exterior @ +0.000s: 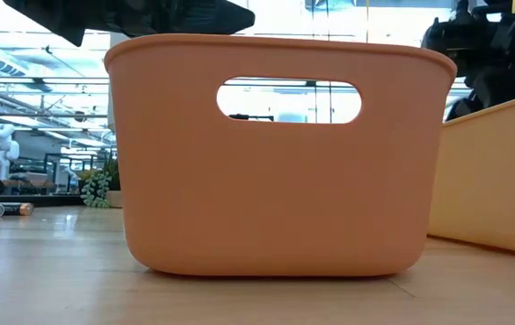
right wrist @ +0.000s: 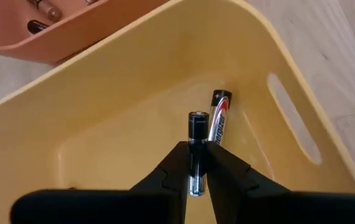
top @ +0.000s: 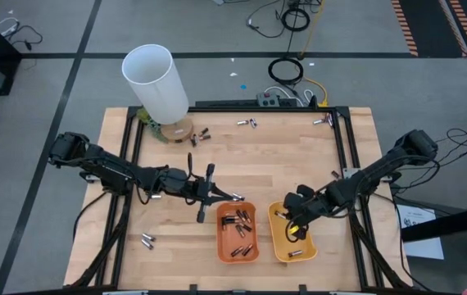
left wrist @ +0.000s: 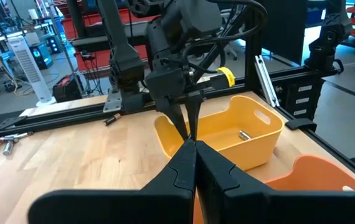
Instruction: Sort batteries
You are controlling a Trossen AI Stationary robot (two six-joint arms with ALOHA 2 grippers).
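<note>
Your right hand point(right wrist: 196, 163) sits over the yellow tray point(right wrist: 121, 93), fingers pinched on an upright battery point(right wrist: 195, 149) at mid-body; a second cell point(right wrist: 217, 116) lies in the tray just beyond. Judge these small, rigid, smooth and prone to roll: grip across the barrel. Left hand point(left wrist: 194, 144) is closed, empty, beside the orange tray point(top: 238, 255). Loose cells point(top: 247, 123) lie scattered across the desk point(top: 299, 156)

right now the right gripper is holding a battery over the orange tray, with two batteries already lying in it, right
Not quite: the right gripper holds the battery over the yellow tray, not the orange one. Two batteries already lie in it. The right wrist view shows this.
</note>
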